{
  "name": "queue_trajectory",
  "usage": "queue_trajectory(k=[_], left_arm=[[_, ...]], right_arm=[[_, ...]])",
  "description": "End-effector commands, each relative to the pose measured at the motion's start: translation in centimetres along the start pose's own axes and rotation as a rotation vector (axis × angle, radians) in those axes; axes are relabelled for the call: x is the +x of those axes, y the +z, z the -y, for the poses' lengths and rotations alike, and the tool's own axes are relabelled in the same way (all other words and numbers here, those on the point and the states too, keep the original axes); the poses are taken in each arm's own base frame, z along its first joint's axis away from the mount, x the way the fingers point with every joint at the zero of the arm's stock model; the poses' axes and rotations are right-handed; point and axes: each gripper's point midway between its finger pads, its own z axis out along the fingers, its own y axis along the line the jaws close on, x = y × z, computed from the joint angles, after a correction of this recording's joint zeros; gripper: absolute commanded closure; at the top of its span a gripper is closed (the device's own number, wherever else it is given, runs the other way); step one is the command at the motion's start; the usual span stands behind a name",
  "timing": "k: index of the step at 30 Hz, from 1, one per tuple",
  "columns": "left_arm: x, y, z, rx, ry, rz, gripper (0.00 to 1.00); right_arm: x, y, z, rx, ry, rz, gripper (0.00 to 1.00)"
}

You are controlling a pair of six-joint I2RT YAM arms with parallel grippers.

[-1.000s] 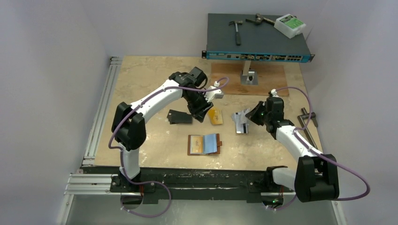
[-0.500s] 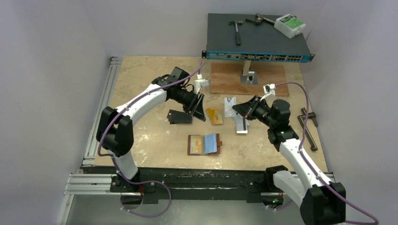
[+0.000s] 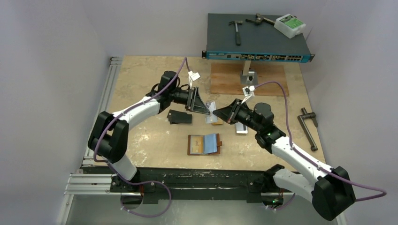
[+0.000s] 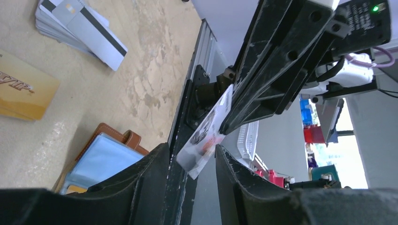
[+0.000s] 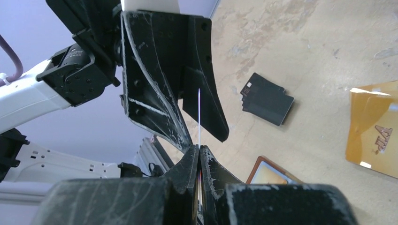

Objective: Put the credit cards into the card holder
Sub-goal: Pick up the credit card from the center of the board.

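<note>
The right end effector (image 5: pixel 199 152) is clenched on one edge of a silvery credit card (image 4: pixel 206 138). It holds the card in the air between the parted fingers of the left end effector (image 4: pixel 190 149), which grasps nothing. If the right lets go before the left closes, the card likely drops to the worktop (image 3: pixel 141 75), away from the open card holder (image 3: pixel 204 144). An off-centre pinch could twist the thin plastic or knock the crowded fingers together.

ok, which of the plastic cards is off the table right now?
The silvery white printed card, pinched by the shut right gripper between the open fingers of the left gripper. The black stack, gold-orange card and striped white stack lie flat on the table.
</note>
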Motion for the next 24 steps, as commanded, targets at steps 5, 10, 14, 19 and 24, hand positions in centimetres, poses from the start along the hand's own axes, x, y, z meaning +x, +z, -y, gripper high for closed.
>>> queue_trajectory(k=[5, 10, 14, 19, 24], left_arm=[[-2.3, -1.9, 3.9, 0.101, 0.093, 0.084, 0.71], [-2.4, -2.5, 3.7, 0.099, 0.092, 0.094, 0.87], [-2.6, -2.7, 4.1, 0.110, 0.099, 0.101, 0.93], [-2.7, -2.8, 4.7, 0.132, 0.099, 0.095, 0.96], [-2.6, -2.8, 4.8, 0.138, 0.102, 0.090, 0.96]], right_arm=[[-2.2, 0.9, -2.6, -0.053, -0.009, 0.089, 1.00], [-2.2, 0.6, -2.5, -0.055, 0.003, 0.107, 1.00], [-1.6, 0.7, -2.8, -0.096, 0.010, 0.086, 1.00], [-0.5, 0.8, -4.3, -0.205, 0.017, 0.031, 0.93], [-0.1, 0.9, -5.5, -0.283, 0.039, 0.001, 0.92]])
